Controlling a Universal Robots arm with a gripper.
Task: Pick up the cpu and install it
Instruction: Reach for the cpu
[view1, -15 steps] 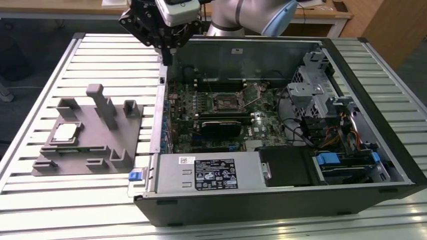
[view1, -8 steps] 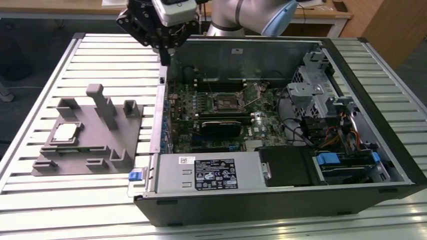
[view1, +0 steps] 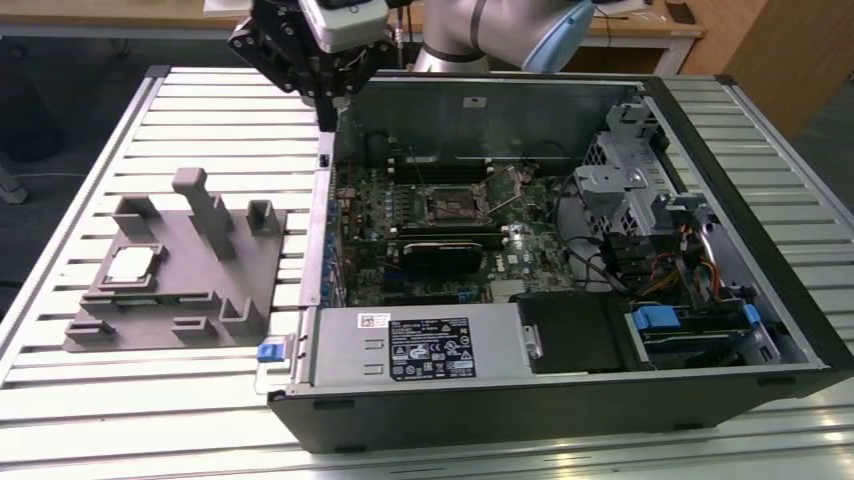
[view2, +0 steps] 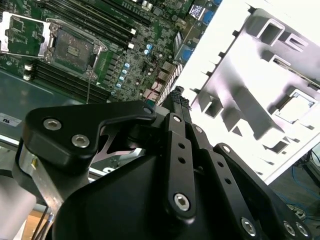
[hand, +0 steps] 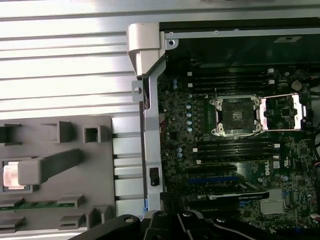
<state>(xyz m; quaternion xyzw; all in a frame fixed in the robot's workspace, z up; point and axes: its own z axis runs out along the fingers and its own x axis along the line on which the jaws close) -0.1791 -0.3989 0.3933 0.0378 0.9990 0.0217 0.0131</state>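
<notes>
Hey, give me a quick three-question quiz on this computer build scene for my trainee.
1. Where does the cpu lie? A) in the grey holder B) in the motherboard socket C) on the bare table
2. True or false: the gripper is apart from the cpu.
3. Fill in: in the exterior view, the grey holder stands on the computer case's ____ side.
Key: 1 A; 2 true; 3 left.

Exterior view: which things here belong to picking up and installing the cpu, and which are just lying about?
Belong to the job:
cpu, sitting in the grey holder
open socket on the board
gripper

Just there:
black ribbed block
white label
drive cage
slatted table
</notes>
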